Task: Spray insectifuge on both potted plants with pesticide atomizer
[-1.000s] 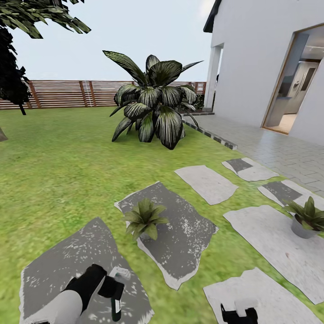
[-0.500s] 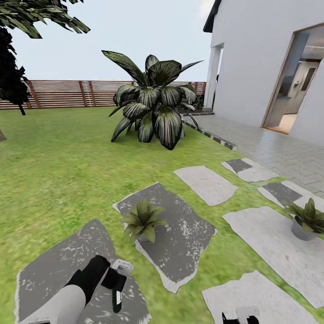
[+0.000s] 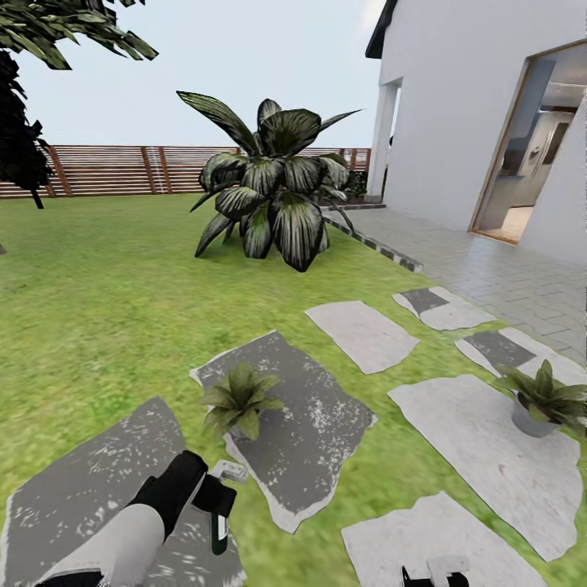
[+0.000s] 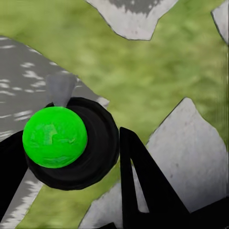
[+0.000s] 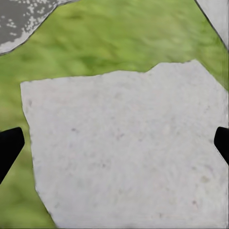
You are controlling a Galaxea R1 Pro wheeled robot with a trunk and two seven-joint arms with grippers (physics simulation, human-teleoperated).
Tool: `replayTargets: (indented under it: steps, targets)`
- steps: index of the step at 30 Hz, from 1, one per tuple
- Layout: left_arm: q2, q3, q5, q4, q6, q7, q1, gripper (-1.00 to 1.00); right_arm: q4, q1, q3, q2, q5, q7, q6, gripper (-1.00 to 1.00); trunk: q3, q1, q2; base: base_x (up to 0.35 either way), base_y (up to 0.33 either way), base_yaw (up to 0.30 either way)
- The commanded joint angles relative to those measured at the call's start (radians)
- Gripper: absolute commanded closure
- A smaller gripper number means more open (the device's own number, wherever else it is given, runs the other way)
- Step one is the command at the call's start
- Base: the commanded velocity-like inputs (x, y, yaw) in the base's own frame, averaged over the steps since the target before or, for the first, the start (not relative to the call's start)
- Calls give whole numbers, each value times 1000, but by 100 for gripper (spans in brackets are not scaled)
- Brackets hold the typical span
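In the head view my left gripper [image 3: 214, 499] is shut on the pesticide atomizer [image 3: 218, 530], a dark green bottle with a white label and a pale spray top, held over a dark grey stone. The left wrist view looks at the bottle's bright green round end [image 4: 55, 137] between black fingers [image 4: 143, 191]. One potted plant [image 3: 239, 399] sits just beyond the spray top on a dark stone. The other potted plant [image 3: 540, 399] stands on a pale stone at the right. My right gripper [image 3: 434, 573] is open at the bottom edge, hanging over a pale stone [image 5: 124, 152].
The garden lawn [image 3: 98, 310] stretches to a brown slatted fence [image 3: 114, 169]. A big striped-leaf plant [image 3: 273, 196] stands behind the stones. A white house wall with an open doorway [image 3: 530, 163] and a paved walk [image 3: 505, 277] lie at the right.
The whole picture has slid left, so the camera has moved. My left gripper with the atomizer has come up and closer to the near potted plant.
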Motion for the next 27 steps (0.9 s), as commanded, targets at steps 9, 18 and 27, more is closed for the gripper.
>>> replayTargets:
  steps: [9, 18, 27]
  targets:
    - [-1, 8, -12, -2, 45, -8, -5, 100, 1, -1, -6, 1, 12, -3, -3, -100, -1, 0, 0, 143, -250, 0]
    - [1, 8, -12, 0, 47, -8, -5, 100, 3, -1, -6, 1, 12, -3, -3, -100, -1, 0, 0, 172, -244, 0]
    - [4, 6, -14, 1, 55, -8, -7, 100, 3, 0, -4, 2, 14, -3, -3, -100, -1, 0, 0, 31, -42, 0]
